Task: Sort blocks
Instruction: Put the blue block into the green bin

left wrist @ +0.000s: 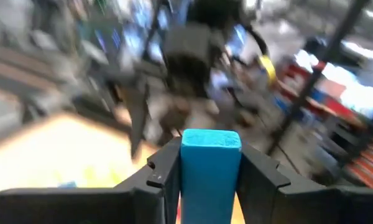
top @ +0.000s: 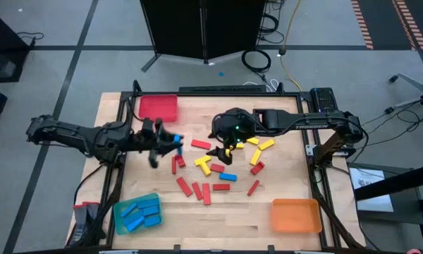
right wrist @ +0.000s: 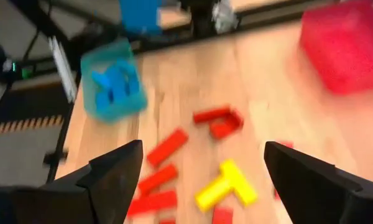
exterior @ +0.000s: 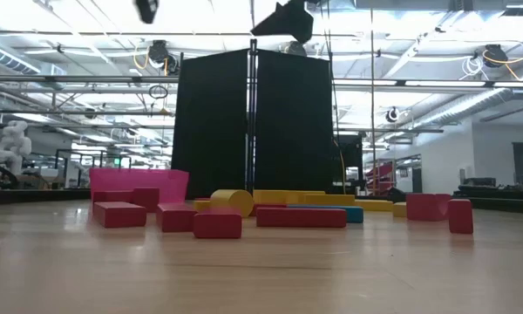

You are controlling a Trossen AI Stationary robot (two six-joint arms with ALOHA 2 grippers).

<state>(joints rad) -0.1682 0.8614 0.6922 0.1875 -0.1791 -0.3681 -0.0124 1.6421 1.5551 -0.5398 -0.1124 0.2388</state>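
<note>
Sorting partly done: several blue blocks (top: 139, 214) already in teal tray (top: 120, 212). Left gripper (top: 170, 143) clamped on blue block (left wrist: 210, 171), aloft near red tray (top: 158, 107). Right gripper (top: 224, 150) spread wide, empty, over loose pile (top: 215, 173) of red, yellow, one blue mid-surface. Orange tray (top: 295, 215) holds nothing yet.

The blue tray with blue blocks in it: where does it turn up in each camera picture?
High view: the blue tray sits at the table's near left corner.
Low view: not in it.
Left wrist view: not visible; only a blue block held in the left claw.
Right wrist view: upper left, beyond the open right claw.
Shared landmark: the red tray.
</note>
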